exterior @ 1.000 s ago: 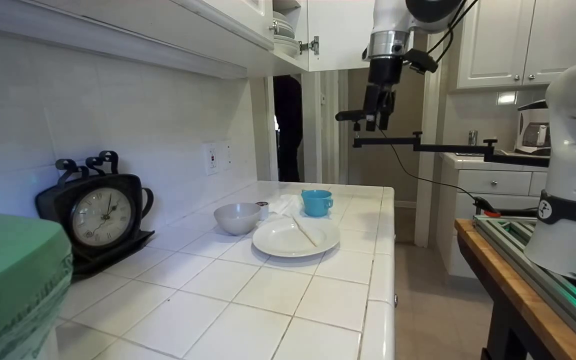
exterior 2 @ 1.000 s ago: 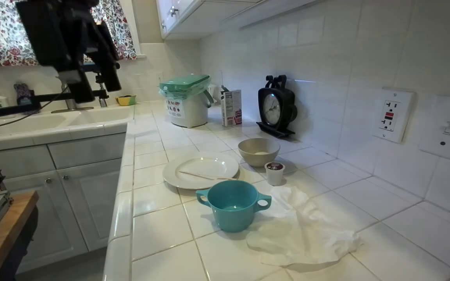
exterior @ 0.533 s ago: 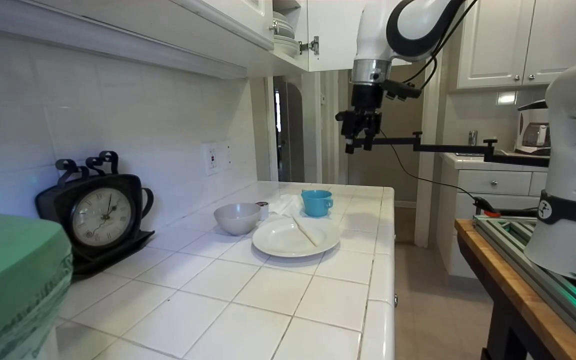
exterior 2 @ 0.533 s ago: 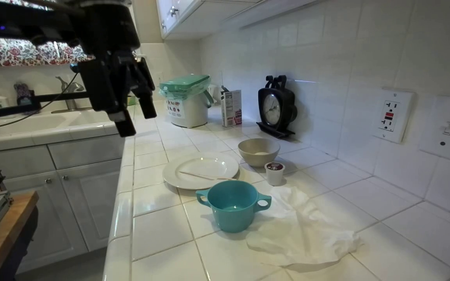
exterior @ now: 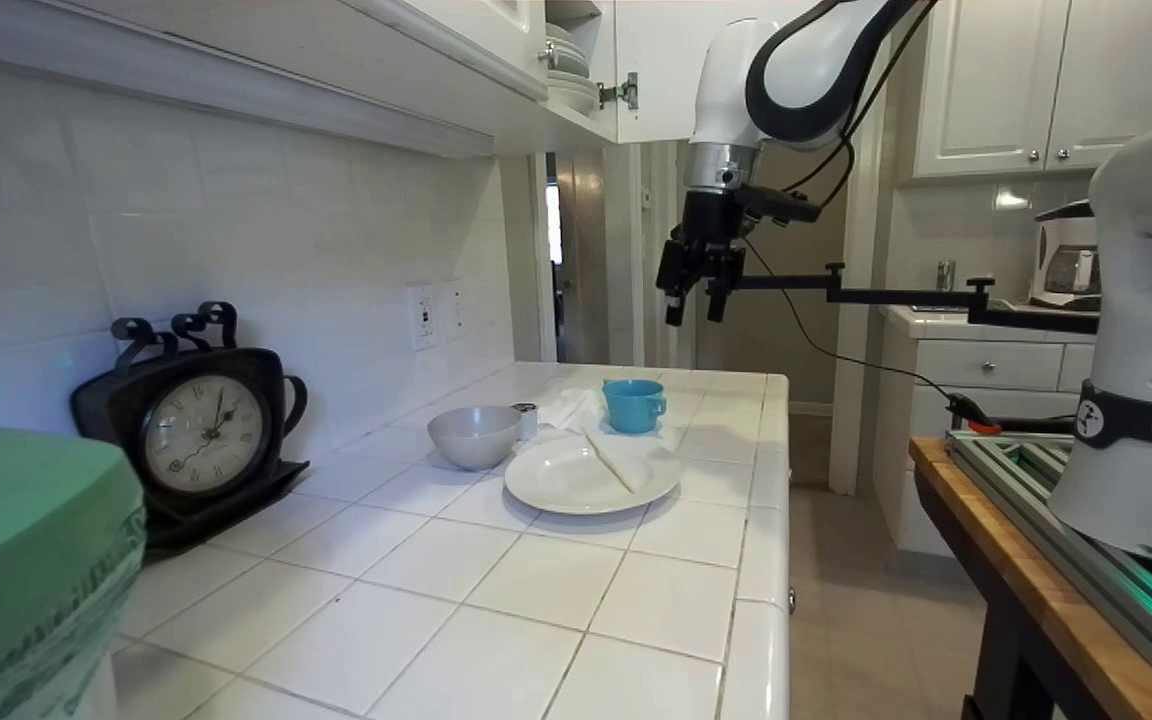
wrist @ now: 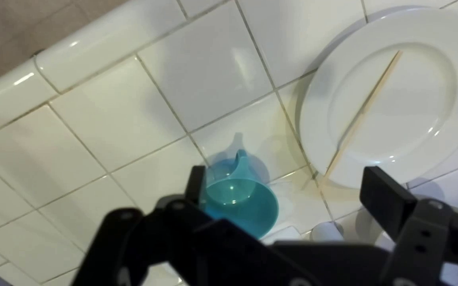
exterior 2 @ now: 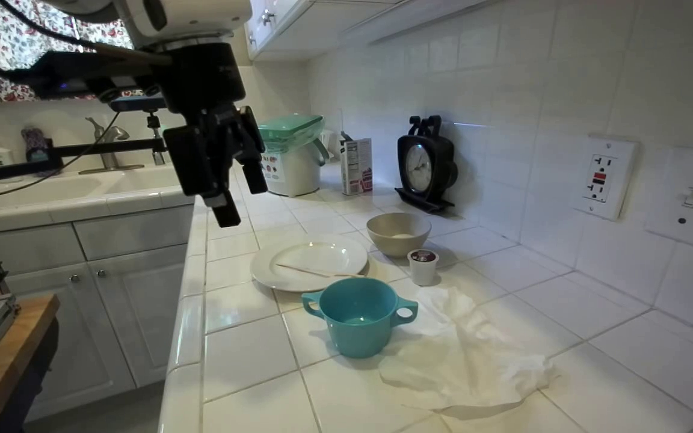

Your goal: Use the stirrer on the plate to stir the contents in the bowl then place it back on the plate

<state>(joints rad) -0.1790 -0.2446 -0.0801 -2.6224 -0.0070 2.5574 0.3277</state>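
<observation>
The hand (wrist: 288, 186) is hanging wide and empty higher than the plate (wrist: 408, 113), the stirrer (wrist: 364, 112) is lying across that plate, and pick-up is seemingly pending, probably calling for lining up over the stirrer, then descending!

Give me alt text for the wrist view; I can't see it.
Open, empty claw above a tiled counter; the pale stirrer lies on a white plate, one end past its rim. A blue cup, partly hidden by the claw, stands near the plate.
</observation>
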